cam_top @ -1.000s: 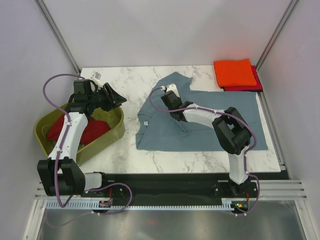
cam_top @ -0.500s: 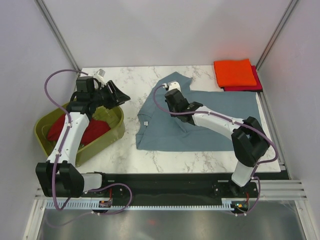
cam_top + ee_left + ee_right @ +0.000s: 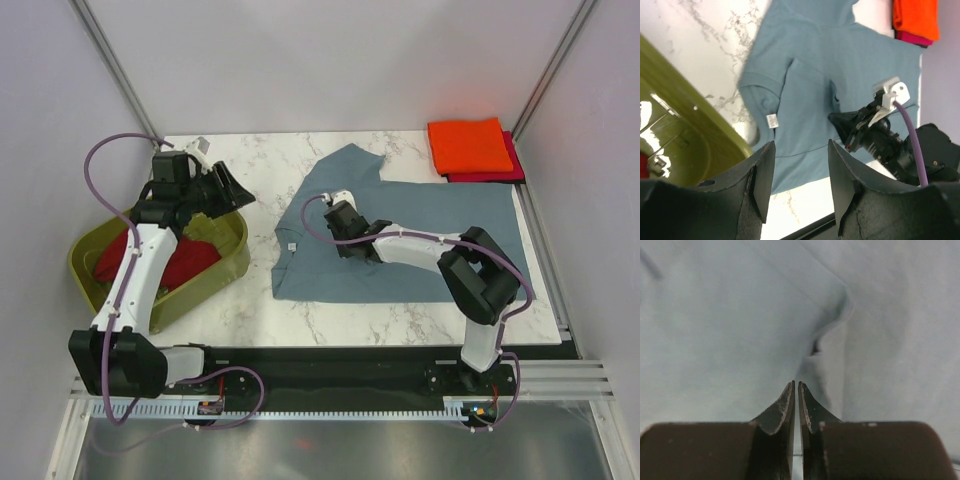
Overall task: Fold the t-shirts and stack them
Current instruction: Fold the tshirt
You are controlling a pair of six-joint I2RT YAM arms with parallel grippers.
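The slate blue-grey t-shirt (image 3: 330, 272) lies spread on the marble table, also in the left wrist view (image 3: 820, 75) and the right wrist view (image 3: 715, 315). My right gripper (image 3: 339, 243) is shut, tips low over a fold in the shirt's left half (image 3: 796, 385); no cloth shows between the jaws. My left gripper (image 3: 238, 190) is open and empty, raised over the tub's far rim (image 3: 801, 150). The orange shirt (image 3: 468, 145) lies folded on the magenta-red one (image 3: 515, 166) at the back right. The dark red shirt (image 3: 180, 265) is crumpled in the tub.
The olive-green tub (image 3: 215, 280) stands at the table's left edge, partly over it. A small white label (image 3: 292, 245) lies on the blue shirt's left edge. Grey walls and metal posts close in the table on three sides.
My right gripper has slid toward the near side over the blue shirt, and its elbow has swung back left. My left gripper has shifted only slightly above the tub.
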